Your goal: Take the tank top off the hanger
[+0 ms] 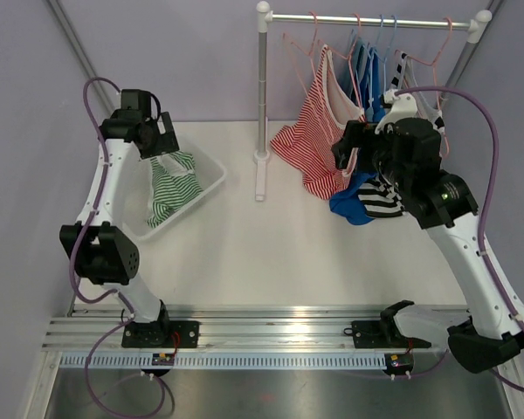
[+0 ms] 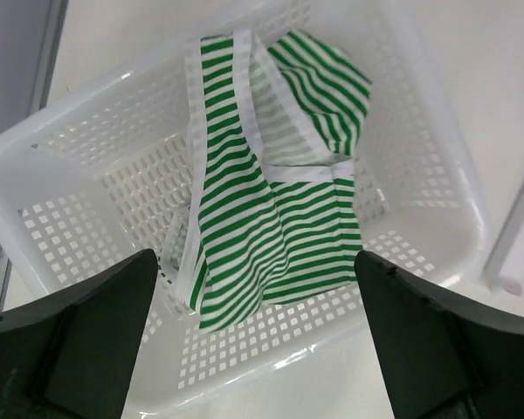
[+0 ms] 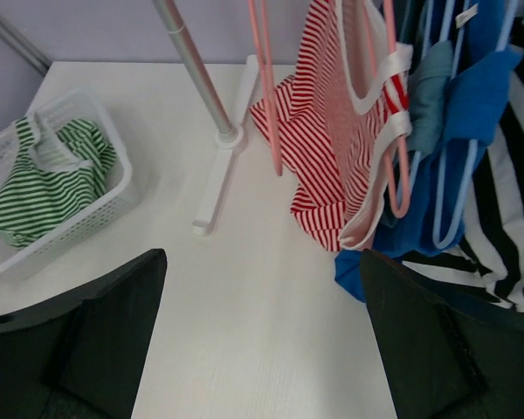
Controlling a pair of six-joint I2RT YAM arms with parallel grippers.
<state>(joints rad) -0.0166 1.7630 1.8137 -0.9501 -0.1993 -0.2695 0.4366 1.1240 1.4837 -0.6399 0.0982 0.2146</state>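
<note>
A green-and-white striped tank top [image 2: 271,201] lies crumpled in the white basket [image 2: 472,201], free of any hanger. My left gripper [image 2: 258,349] hovers just above it, open, with nothing between its fingers. From above, the left gripper [image 1: 162,140] sits over the basket's [image 1: 217,179] back edge. A red-and-white striped tank top [image 1: 319,140] hangs on a pink hanger [image 1: 319,39] from the rack. My right gripper [image 1: 345,148] is beside its lower right part, open and empty. In the right wrist view the red tank top [image 3: 332,148] and pink hanger [image 3: 393,105] are ahead of the right gripper [image 3: 262,340].
The rack's upright pole [image 1: 262,87] and foot stand mid-table between basket and clothes. Blue tops [image 3: 472,105] and a black-and-white striped one [image 3: 506,236] hang on further hangers right of the red one. The basket [image 3: 96,209] sits at the left.
</note>
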